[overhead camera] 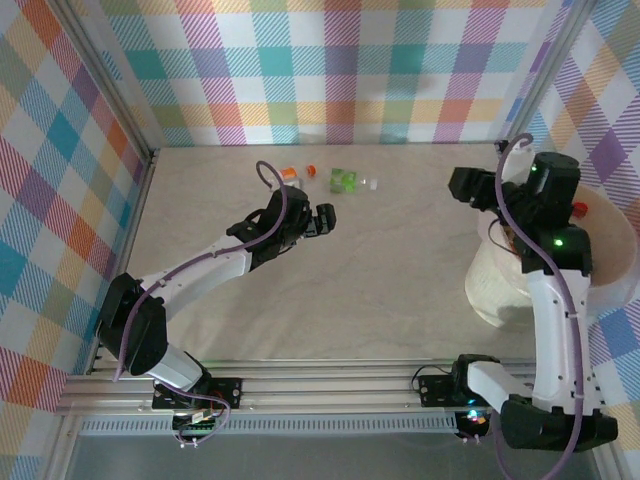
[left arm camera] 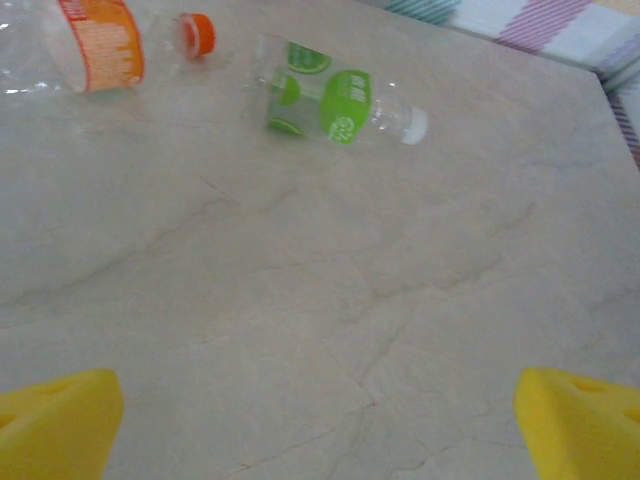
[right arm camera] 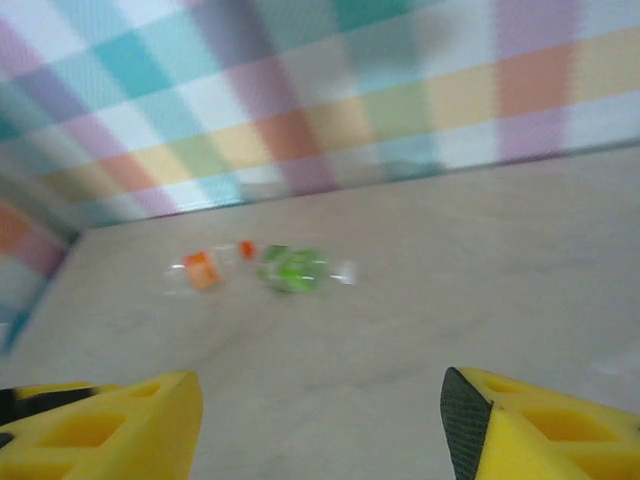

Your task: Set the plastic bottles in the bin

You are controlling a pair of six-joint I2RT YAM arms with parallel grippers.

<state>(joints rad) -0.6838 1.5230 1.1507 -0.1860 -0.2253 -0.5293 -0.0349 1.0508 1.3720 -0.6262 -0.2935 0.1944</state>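
While left claw, right claw are gaping empty, green-labelled clear bottle lying beside orange-labelled bottle; beige marbled tabletop, plaid walls.

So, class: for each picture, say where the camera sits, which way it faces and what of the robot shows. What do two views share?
Top external: above and behind the bases, looking down on table, left arm, right arm and bin.
Left wrist: on left arm, facing the green-label bottle; left pincer shows.
Right wrist: on right arm, facing the far wall; right pincer shows.
Shared: both wrist views see that bottle.
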